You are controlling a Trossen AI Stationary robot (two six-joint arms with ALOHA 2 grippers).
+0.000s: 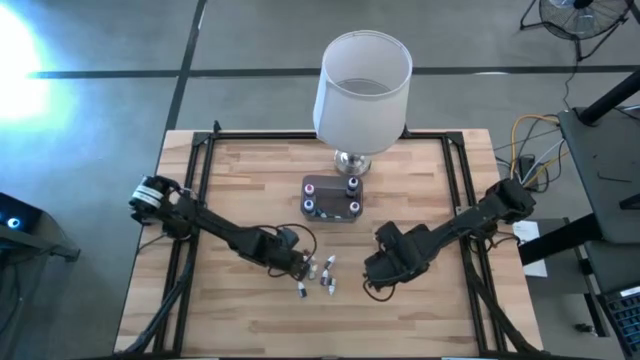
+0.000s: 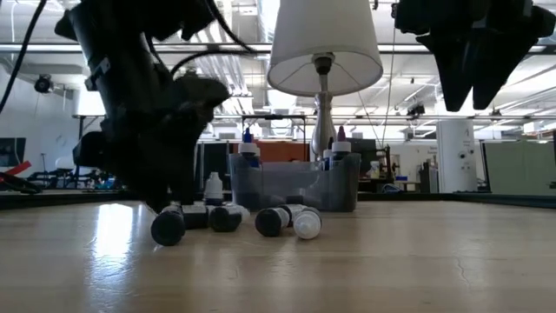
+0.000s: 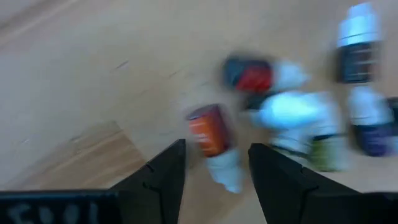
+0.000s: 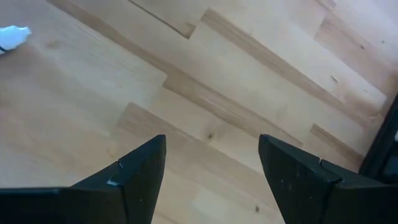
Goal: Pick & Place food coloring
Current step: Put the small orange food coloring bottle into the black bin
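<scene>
Several white-capped food coloring bottles (image 1: 322,276) lie toppled.

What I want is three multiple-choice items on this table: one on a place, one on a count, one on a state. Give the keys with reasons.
1. Where does the clear tub stand?
A. just in front of the lamp
B. at the far left edge
C. at the near right corner

2. How many bottles stand in the tub?
A. one
B. four
C. nine

3. How is the right gripper?
A. shut on a bottle
B. open over bare wood
C. shut on the lampshade

Key: 1 A, the high view shows it by the lamp's base; 2 B, four caps show from above; 3 B, its wrist view shows spread fingers with nothing between.
</scene>
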